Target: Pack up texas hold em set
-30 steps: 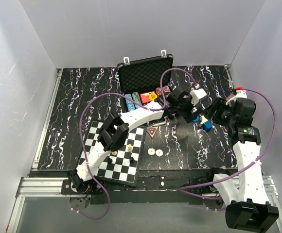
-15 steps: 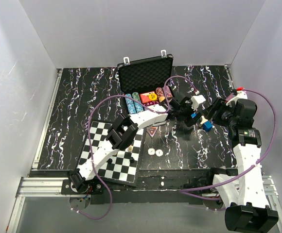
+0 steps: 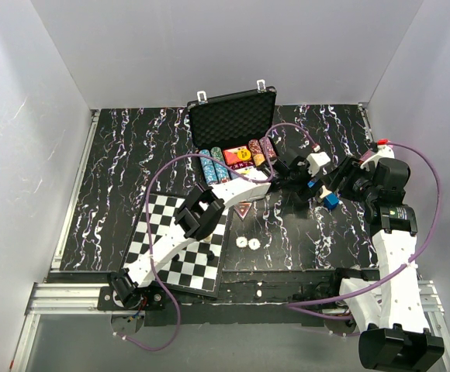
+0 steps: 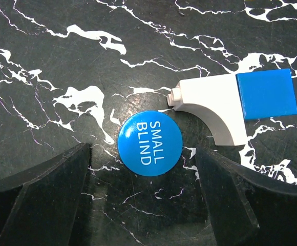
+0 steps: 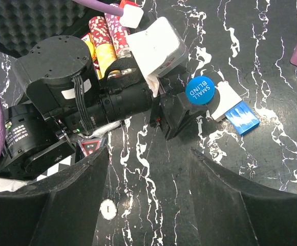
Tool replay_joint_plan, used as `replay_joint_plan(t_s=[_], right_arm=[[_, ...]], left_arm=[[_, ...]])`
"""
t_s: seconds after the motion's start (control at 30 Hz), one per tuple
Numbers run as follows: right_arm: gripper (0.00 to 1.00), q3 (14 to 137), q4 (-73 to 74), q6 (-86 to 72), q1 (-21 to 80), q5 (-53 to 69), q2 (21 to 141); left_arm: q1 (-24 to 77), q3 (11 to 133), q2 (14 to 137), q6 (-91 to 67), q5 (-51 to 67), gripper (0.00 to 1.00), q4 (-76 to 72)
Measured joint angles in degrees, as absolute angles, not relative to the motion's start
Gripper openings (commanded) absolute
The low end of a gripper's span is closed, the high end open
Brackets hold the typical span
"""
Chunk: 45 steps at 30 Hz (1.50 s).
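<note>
Frankly, the trouble I'd expect is with the blue "SMALL BLIND" button [image 4: 150, 143]. It lies flat on the worktop [image 4: 46, 61], low in the centre of the left wrist view. The left gripper [image 4: 143, 151] stands wide with one finger on either side of it, gripping nothing. A disc that thin gives the fingers little edge to bite, so as they close it may skid out or tip up rather than lift. The white-and-blue piece [image 4: 225, 110] sits just beside the button's upper-right rim, and the finger at the lower right of that view could catch it and drag it along. The right gripper [image 5: 148, 154] hangs wide and empty close above, right of centre in the overhead view, so the two arms could knock together if either shifts. The open briefcase [image 3: 233, 116] waits at upper centre with chip rows [image 3: 229, 159] along its front, and a loosely pinched button could drop on the way there.
</note>
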State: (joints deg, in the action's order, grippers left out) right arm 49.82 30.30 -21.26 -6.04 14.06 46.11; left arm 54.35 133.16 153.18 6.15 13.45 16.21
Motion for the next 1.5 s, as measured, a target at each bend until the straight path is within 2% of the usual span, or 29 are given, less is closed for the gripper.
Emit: replay_joint_plan(t_s=[0.43,0.53,0.8,0.93,1.03,1.23,1.5], right_arm=[[0.7,49.82,30.26,-22.2,-6.04,15.51,46.09],[0.7,49.82,30.26,-22.33,-6.04,15.59,46.11],[0.7,49.82,30.26,-22.35,-6.04,15.62,46.11],[0.7,49.82,30.24,-22.35,-6.04,15.62,46.11],[0.71,49.82,30.24,-22.35,-6.04,15.62,46.11],[0.7,49.82,30.24,-22.35,-6.04,15.62,46.11],[0.7,49.82,30.26,-22.37,-6.04,15.62,45.95]], left_arm=[[55.51,135.09,154.67,5.72,12.73,0.82,16.71],[55.53,135.59,154.98,5.26,12.71,0.79,16.73],[55.51,136.88,155.7,4.43,12.43,0.59,17.19],[55.51,136.88,155.7,4.38,11.9,0.46,17.41],[55.55,136.33,155.63,4.43,11.6,0.43,17.17],[56.05,129.78,152.7,4.95,9.8,0.4,12.75],[57.82,112.46,142.63,4.1,6.22,0.38,7.81]])
